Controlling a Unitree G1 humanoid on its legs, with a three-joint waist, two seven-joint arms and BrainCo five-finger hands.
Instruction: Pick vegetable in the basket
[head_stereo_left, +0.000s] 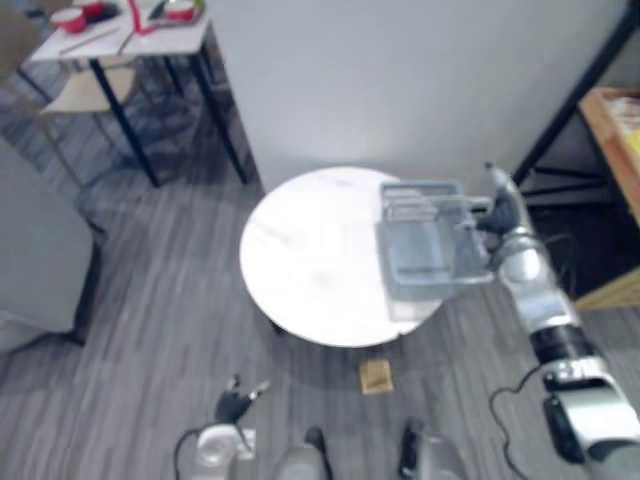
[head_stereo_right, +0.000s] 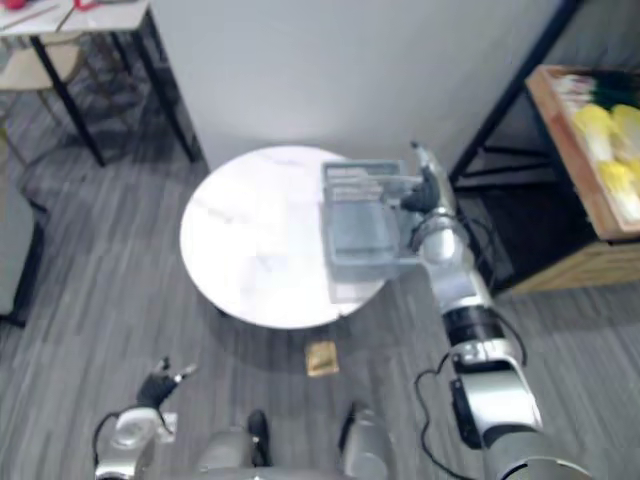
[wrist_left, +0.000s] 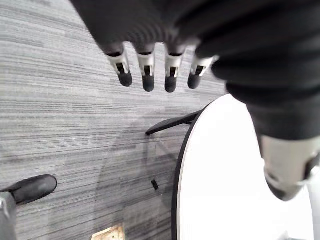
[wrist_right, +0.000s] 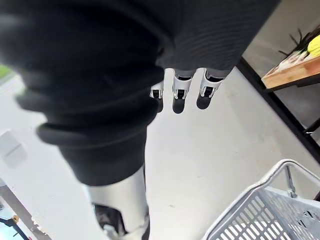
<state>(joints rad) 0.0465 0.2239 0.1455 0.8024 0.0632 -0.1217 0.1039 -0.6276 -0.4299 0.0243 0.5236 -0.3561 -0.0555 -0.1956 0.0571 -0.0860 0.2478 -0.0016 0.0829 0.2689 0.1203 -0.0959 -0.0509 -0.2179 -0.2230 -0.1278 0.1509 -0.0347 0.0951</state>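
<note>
At the far right corner of the empty grey slatted plastic basket (head_stereo_right: 365, 235), on the right side of the round white marble table (head_stereo_right: 250, 240), the right hand (head_stereo_right: 428, 185) hovers with fingers straight, holding nothing. Yellow vegetables (head_stereo_right: 598, 130) lie on the wooden shelf (head_stereo_right: 565, 150) further to the robot's right, well apart from the basket. Right arm is clearly nearer; left hand (head_stereo_left: 240, 400) hangs low by the floor, fingers relaxed.

Bare tabletop (head_stereo_left: 300, 260) left of basket (head_stereo_left: 425, 245) (wall (head_stereo_left: 380, 80) behind)
</note>
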